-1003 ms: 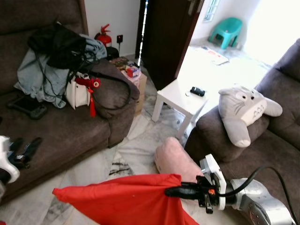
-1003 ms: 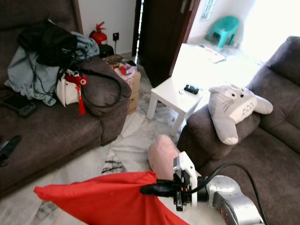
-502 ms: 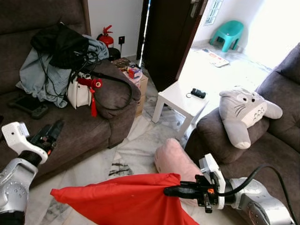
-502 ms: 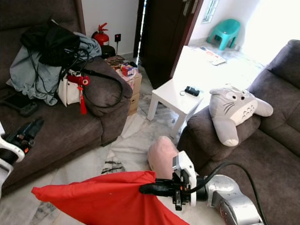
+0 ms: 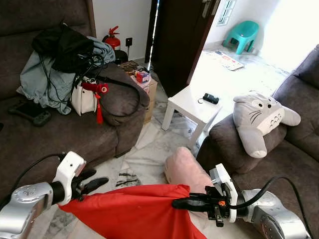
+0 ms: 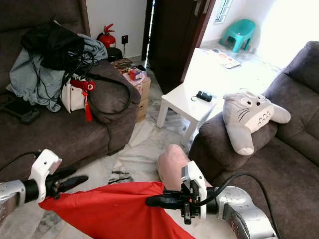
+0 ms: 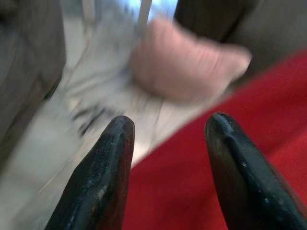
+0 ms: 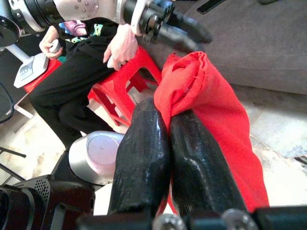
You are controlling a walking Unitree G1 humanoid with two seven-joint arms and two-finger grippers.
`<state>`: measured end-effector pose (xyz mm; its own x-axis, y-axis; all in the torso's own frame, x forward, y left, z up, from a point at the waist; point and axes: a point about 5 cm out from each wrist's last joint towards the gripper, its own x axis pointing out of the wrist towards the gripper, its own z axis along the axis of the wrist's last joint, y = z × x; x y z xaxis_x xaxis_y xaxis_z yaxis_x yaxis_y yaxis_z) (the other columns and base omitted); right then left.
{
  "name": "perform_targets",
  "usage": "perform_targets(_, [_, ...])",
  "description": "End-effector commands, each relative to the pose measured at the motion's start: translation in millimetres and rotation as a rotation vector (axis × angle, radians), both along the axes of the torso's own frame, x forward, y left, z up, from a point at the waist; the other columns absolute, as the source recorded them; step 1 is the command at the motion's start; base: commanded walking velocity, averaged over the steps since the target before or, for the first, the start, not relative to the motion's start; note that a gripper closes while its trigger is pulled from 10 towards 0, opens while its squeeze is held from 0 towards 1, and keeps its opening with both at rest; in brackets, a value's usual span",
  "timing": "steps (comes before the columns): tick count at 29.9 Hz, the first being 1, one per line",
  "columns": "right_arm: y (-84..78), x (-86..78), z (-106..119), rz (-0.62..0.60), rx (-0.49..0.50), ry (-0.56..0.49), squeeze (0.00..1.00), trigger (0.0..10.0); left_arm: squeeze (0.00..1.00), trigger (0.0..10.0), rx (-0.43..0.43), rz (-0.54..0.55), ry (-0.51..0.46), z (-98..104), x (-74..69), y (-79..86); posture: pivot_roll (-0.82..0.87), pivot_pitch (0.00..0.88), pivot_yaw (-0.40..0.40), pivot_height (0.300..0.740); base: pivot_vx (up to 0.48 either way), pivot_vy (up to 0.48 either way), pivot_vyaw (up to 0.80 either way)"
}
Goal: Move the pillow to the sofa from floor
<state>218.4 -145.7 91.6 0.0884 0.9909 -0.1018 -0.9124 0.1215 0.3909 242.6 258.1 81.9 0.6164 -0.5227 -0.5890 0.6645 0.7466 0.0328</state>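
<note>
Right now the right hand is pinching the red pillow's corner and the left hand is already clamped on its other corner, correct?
Not quite. The right hand does pinch the red pillow, but the left hand is open beside its other corner, not clamped; the left wrist view shows its fingers spread apart.

I see the pale marble floor (image 5: 149, 149) btw. two brown sofas. A pink pillow (image 5: 185, 168) lies on it, touching the front of the right sofa (image 5: 234, 149). A small white table (image 5: 192, 105) stands on the floor near the door, w/ a small black object (image 5: 210, 97) on top. The left sofa (image 5: 60, 134) carries clothes (image 5: 45, 79), a black bag (image 5: 62, 45), a white bag (image 5: 83, 99). On the right sofa's arm rests a grey plush toy (image 5: 259, 119).
</note>
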Motion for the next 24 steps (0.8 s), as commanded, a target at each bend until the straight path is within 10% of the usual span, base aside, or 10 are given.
perform_targets(1, [3.5,3.6,19,0.031,0.059,-0.087,0.00,0.0,0.00,10.0,0.127,-0.040,-0.002,-5,0.3,6.5,0.28,0.022,-0.182,0.740,0.000,0.000,0.00])
perform_targets(12, [2.7,2.4,18,0.029,0.055,-0.082,0.00,0.0,0.00,10.0,0.082,0.041,-0.178,11,27.6,4.0,0.27,0.032,-0.186,0.740,0.000,0.000,0.00])
perform_targets(24, [3.5,18.8,16,-0.078,0.045,-0.126,0.00,0.0,0.00,10.0,0.039,0.709,-0.687,53,39.1,33.9,0.28,0.044,-0.193,0.740,0.000,0.000,0.00])
